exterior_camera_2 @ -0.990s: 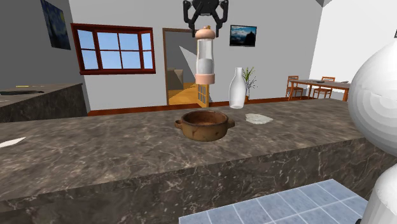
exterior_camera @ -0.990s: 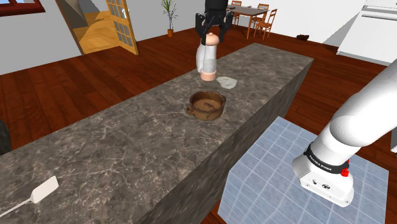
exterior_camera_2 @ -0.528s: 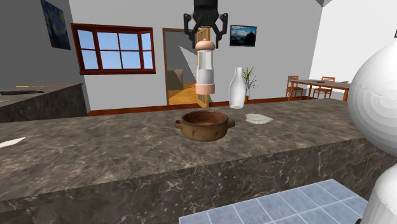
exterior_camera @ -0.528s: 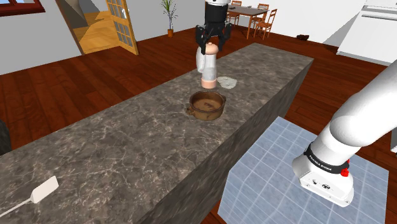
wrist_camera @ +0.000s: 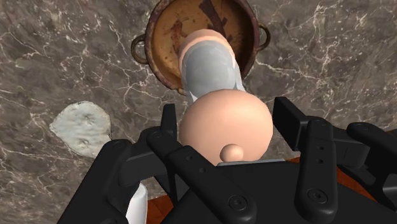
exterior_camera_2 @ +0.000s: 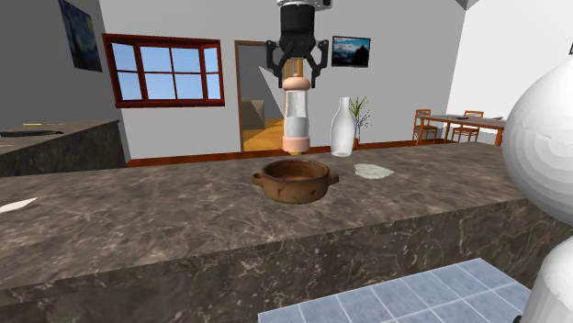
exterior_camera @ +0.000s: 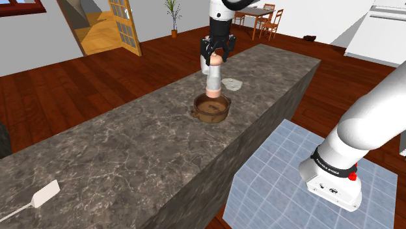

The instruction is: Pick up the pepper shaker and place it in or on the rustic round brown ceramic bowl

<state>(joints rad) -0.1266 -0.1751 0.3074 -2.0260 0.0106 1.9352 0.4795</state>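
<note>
The pepper shaker [exterior_camera_2: 295, 115] hangs upright, long axis vertical, clasped at its rounded pink cap between the fingers of the gripper [exterior_camera_2: 294, 77]. Its base is directly above the brown bowl [exterior_camera_2: 294, 189], with a gap of air between them in the second exterior view, so the coming move looks like a plain descent. In the wrist view the shaker's body covers part of the bowl's inside, so it is hard to tell whether the base is centred or nearer one rim; a pale crumpled lump [wrist_camera: 79, 127] lies on the marbled counter [exterior_camera: 130, 149] near the bowl.
</note>
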